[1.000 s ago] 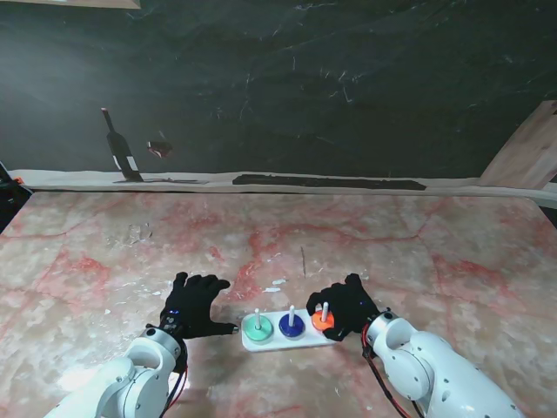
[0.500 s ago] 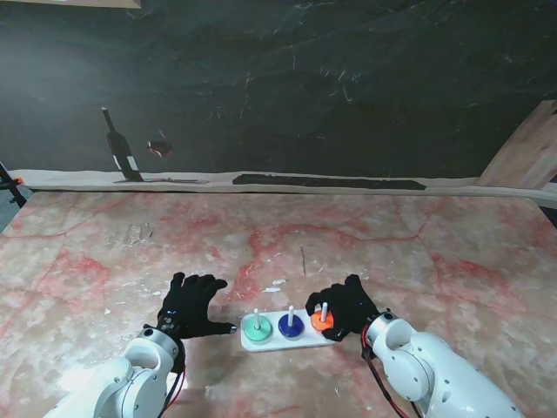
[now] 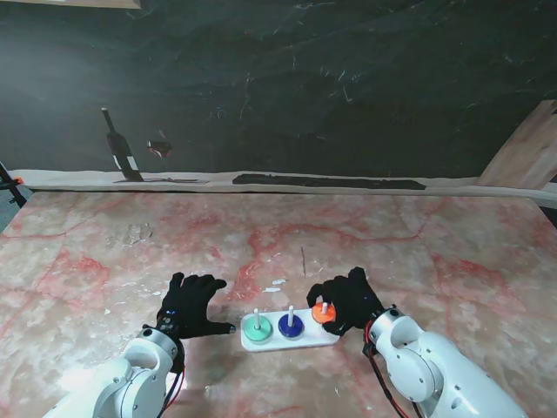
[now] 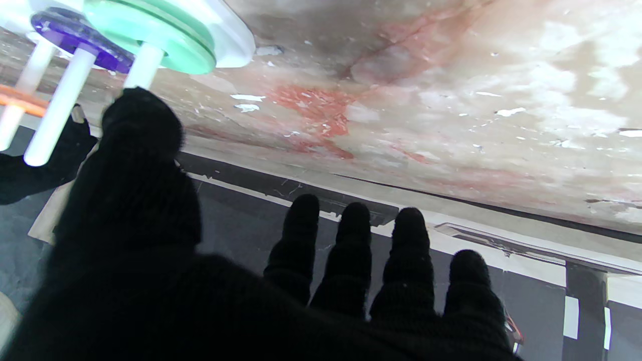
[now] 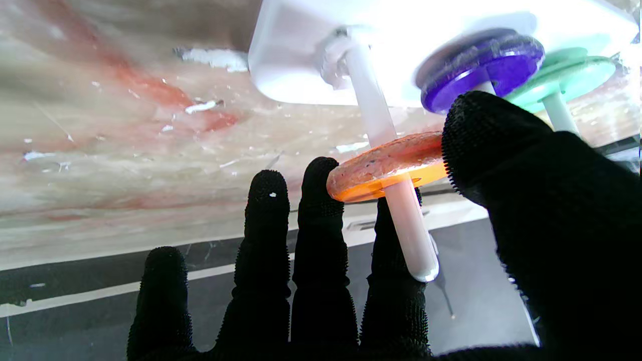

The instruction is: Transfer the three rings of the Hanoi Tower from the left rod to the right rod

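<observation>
Your right hand point(image 3: 346, 302) pinches the orange ring point(image 5: 388, 166) partway up its rod point(image 5: 386, 165); left hand point(image 3: 191, 305) spread, beside the base point(image 3: 261, 342).

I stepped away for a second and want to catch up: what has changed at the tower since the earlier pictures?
The right hand has raised the orange ring partway up the right rod, pinched between its fingers. One second ago the ring lay lower, at the base. The green ring, blue ring and open left hand stayed put.
</observation>
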You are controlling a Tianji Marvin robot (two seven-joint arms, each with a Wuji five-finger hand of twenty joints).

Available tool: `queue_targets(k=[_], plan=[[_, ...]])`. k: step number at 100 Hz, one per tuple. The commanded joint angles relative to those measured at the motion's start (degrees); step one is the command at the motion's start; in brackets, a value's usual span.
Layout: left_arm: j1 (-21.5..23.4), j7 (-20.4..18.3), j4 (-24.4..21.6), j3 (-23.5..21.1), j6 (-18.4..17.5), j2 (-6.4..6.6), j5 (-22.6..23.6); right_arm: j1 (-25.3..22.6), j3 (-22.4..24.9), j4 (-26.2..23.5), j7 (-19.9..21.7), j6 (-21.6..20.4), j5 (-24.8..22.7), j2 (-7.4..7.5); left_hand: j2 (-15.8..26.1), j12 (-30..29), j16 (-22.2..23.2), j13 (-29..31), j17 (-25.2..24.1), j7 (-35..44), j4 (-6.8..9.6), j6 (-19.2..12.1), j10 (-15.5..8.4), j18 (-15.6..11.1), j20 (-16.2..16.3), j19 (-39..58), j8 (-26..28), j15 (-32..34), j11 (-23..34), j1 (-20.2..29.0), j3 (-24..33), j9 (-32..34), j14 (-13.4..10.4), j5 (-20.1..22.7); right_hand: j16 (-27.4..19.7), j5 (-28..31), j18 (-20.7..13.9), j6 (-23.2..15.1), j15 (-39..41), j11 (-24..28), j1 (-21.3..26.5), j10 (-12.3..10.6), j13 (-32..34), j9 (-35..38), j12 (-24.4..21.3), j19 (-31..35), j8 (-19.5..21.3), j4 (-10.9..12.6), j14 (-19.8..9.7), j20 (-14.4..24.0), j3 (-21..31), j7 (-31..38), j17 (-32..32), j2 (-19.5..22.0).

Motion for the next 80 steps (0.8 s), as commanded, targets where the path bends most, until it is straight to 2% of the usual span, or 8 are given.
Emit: queue_targets(k=[1, 44, 61, 80], plan=[[0.3, 0.1, -0.4, -0.1, -0.1, -0.05, -0.3, -0.7, 0.4, -1.7, 0.2, 0.3, -0.5, -0.09, 1.0, -0.6, 0.3, 1.6, -0.5, -1.1, 2.93, 0.1, 1.6, 0.7, 0.9, 0.3, -0.4, -0.4, -0.1, 0.9, -1.8, 0.3, 0.9, -0.6, 0.1, 0.8, 1.1, -0.8, -0.2, 1.1, 2.3, -1.7, 0.8, 1.4, 0.9, 1.1, 1.0, 3.1, -0.6, 0.9, 4.2, 2.7, -0.5, 3.5], [0.3, 0.0, -0.4, 0.0, -0.2, -0.04, -0.4, -2.3, 3.7, -9.7, 2.8, 0.9, -1.9, -0.04, 1.2, -0.7, 0.5, 1.8, -0.5, -1.1, 2.95, 0.2, 1.5, 0.8, 0.8, 0.7, -0.4, -0.2, -0.2, 0.9, -1.8, 0.3, 0.9, -0.6, 0.0, 0.3, 1.1, -0.5, -0.5, 0.8, 2.5, -1.5, 0.5, 0.7, 0.9, 1.0, 1.0, 3.3, -0.4, 1.0, 3.6, 2.2, -0.5, 4.8], [0.3, 0.1, -0.3, 0.0, -0.4, -0.04, -0.4, -1.4, 2.5, -10.9, 2.7, 1.3, -1.3, -0.25, 1.3, -0.7, 0.5, 1.9, -0.5, -1.1, 2.95, 0.1, 1.5, 0.8, 0.7, 0.9, -0.4, -0.1, -0.1, 0.8, -1.8, 0.3, 0.9, -0.6, -0.1, 0.0, 1.1, -0.6, -0.7, 0.6, 2.5, -1.5, 0.4, 0.4, 0.9, 1.0, 1.0, 3.3, -0.3, 1.0, 3.3, 2.0, -0.5, 4.9], [0.5, 0.2, -0.4, -0.2, -0.4, -0.06, -0.4, 1.3, -0.6, -9.6, 2.0, 1.3, 0.0, -0.55, 1.3, -0.7, 0.6, 2.0, -0.5, -1.1, 2.97, 0.1, 1.6, 0.8, 0.6, 1.0, -0.4, 0.0, -0.1, 0.9, -1.9, 0.3, 0.9, -0.5, -0.1, -0.1, 1.1, -0.5, -0.8, 0.5, 2.4, -1.6, 0.5, 0.3, 0.8, 1.0, 1.1, 3.4, -0.3, 1.1, 3.1, 1.8, -0.5, 5.0]])
